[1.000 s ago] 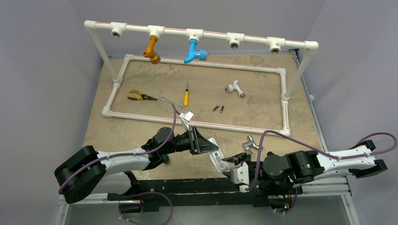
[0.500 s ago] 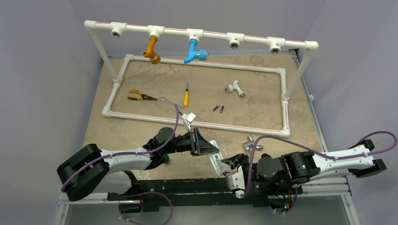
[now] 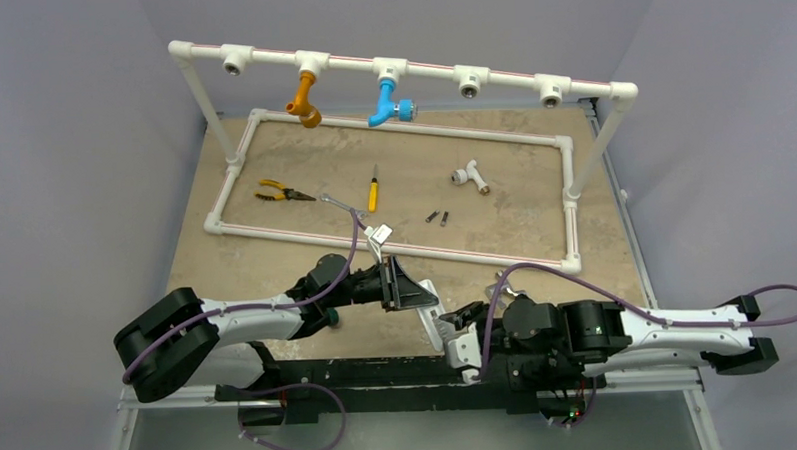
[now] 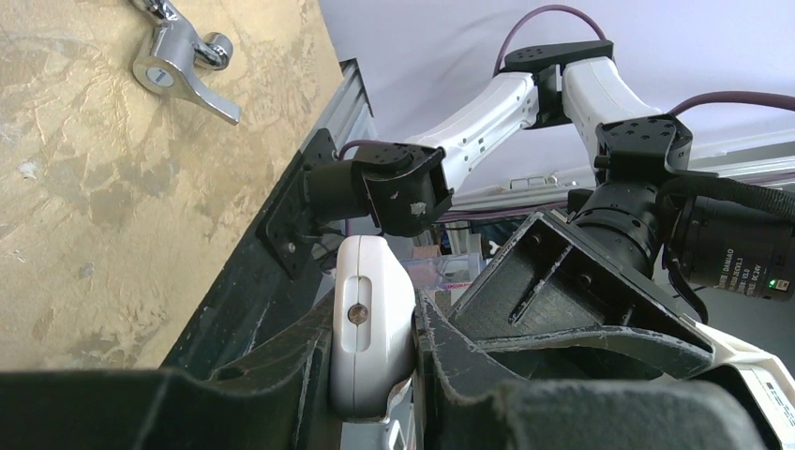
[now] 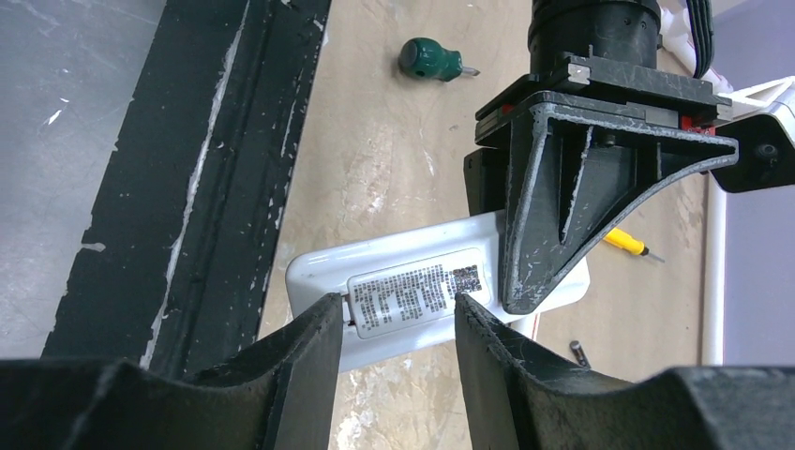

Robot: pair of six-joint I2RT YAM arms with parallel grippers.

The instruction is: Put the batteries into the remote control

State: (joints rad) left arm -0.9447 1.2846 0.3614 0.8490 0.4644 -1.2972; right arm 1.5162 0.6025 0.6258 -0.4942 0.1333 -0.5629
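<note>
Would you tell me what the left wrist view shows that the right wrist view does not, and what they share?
Only the left wrist view: the silver tap fitting and the right arm. Only the right wrist view: the green stubby screwdriver, the yellow screwdriver, one battery and the printed label on the remote control. Both: the remote control, clamped in the left gripper.

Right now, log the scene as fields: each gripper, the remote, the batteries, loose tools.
left gripper: shut on one end of the remote control
right gripper: open, fingers apart over the remote's labelled back
remote control: held between the two arms at the near edge
batteries: two, side by side inside the pipe frame, not yet loaded
loose tools: yellow-handled screwdriver, pliers, green screwdriver
</note>
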